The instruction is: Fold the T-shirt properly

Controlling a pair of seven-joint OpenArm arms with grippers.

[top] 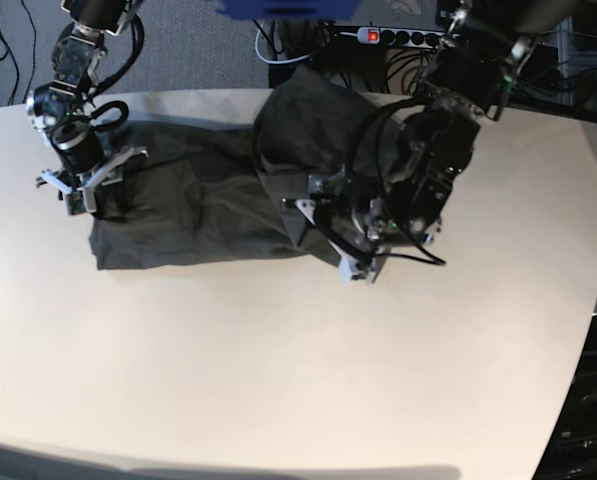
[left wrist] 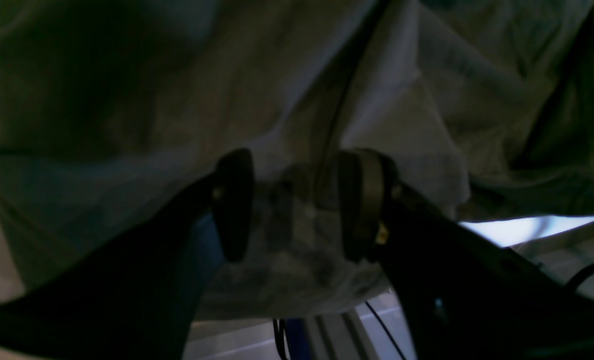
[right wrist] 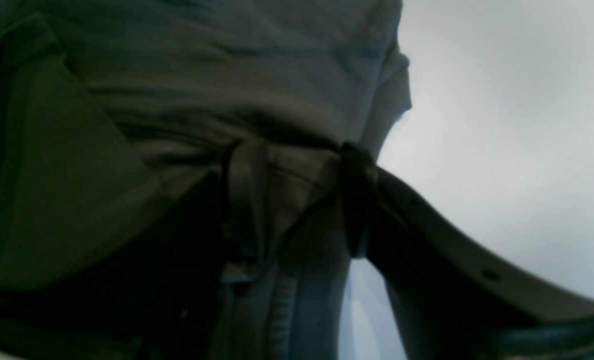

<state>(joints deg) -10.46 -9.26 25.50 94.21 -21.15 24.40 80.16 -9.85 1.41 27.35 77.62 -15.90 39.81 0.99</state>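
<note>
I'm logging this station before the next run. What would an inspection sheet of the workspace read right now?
Surface: pale table, bare in front.
Job's things: T-shirt, dark grey, spread and bunched along the far side.
Clutter: nothing seen.
Grippers: left gripper and right gripper are each part open and empty.
Cables: black leads on the left arm; power strip with plugs behind the table.
Surroundings: grey floor.
</note>
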